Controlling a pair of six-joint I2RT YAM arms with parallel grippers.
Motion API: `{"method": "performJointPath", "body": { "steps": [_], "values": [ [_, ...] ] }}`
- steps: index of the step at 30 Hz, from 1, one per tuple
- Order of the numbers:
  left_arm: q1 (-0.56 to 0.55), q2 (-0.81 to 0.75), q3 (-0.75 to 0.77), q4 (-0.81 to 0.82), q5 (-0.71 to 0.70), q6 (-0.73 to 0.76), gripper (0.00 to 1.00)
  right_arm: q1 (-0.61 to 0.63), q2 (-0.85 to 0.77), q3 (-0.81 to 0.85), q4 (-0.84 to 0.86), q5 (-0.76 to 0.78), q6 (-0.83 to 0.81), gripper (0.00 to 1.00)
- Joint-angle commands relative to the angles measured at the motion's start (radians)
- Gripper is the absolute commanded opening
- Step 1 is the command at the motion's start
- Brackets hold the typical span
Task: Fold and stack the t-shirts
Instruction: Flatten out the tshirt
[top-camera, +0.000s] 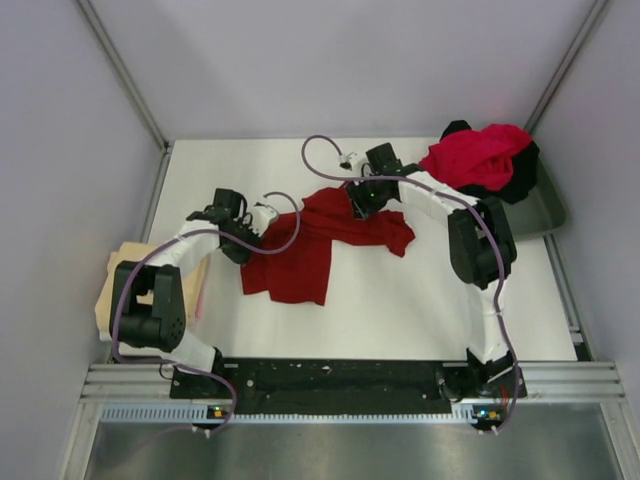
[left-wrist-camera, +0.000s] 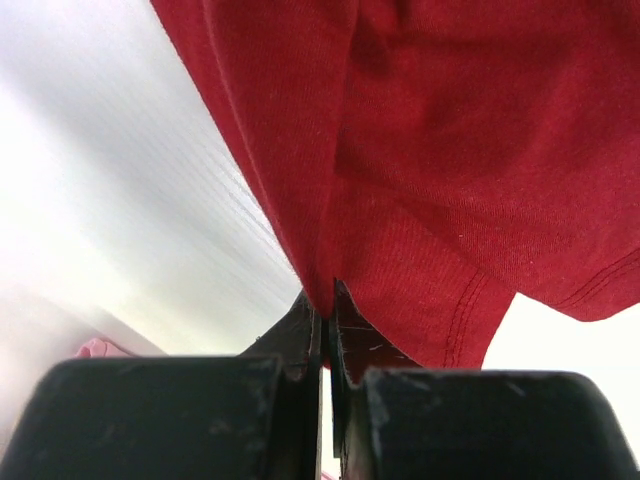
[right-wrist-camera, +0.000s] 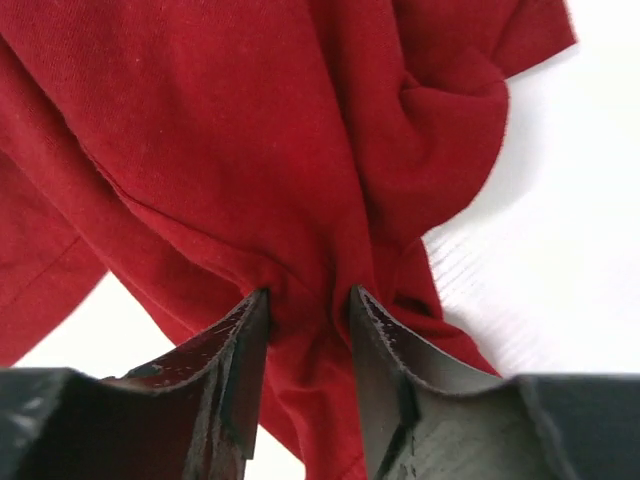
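Note:
A dark maroon t-shirt (top-camera: 310, 250) lies crumpled on the white table between my two grippers. My left gripper (top-camera: 243, 245) is shut on its left edge; in the left wrist view the fingers (left-wrist-camera: 328, 305) pinch a thin fold of the shirt (left-wrist-camera: 450, 150). My right gripper (top-camera: 358, 205) is at the shirt's far right part; in the right wrist view its jaws (right-wrist-camera: 308, 300) are closing on a thick bunch of the cloth (right-wrist-camera: 250, 130). A bright red t-shirt (top-camera: 478, 155) lies heaped on a black t-shirt (top-camera: 522, 180) at the back right. A pale beige t-shirt (top-camera: 120, 285) lies at the left edge.
The grey-green tray (top-camera: 548, 212) holds the red and black shirts at the back right corner. The beige shirt lies partly under the left arm. White walls close in the table at the back and both sides.

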Motion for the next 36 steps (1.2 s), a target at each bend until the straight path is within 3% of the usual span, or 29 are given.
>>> {"method": "performJointPath", "body": {
  "steps": [1, 3, 7, 14, 21, 24, 30, 36],
  "values": [
    [0.002, -0.044, 0.02, -0.01, 0.018, -0.019, 0.0, 0.001, 0.016, 0.08, 0.004, -0.054, -0.006, 0.26],
    [0.002, -0.05, 0.029, -0.018, 0.007, -0.024, 0.0, 0.001, 0.009, 0.087, 0.003, -0.011, 0.009, 0.0],
    [0.002, -0.118, 0.085, -0.051, -0.056, -0.035, 0.0, -0.005, -0.109, 0.068, 0.004, 0.151, 0.047, 0.0],
    [0.001, -0.355, 0.301, -0.172, -0.093, 0.019, 0.0, -0.022, -0.568, -0.026, 0.003, 0.305, 0.067, 0.0],
    [-0.002, -0.519, 0.572, -0.335, -0.128, 0.05, 0.0, -0.022, -0.993, -0.078, -0.003, 0.279, 0.069, 0.0],
    [-0.002, -0.608, 0.722, -0.395, -0.108, 0.056, 0.0, -0.02, -1.15, -0.054, -0.006, 0.141, 0.09, 0.0],
    [-0.002, -0.638, 0.948, -0.502, -0.085, 0.027, 0.0, -0.02, -1.277, -0.02, -0.006, -0.023, 0.161, 0.0],
    [-0.002, -0.619, 0.919, -0.479, -0.091, 0.022, 0.0, -0.019, -1.256, -0.009, -0.002, 0.005, 0.16, 0.0]
  ]
}}
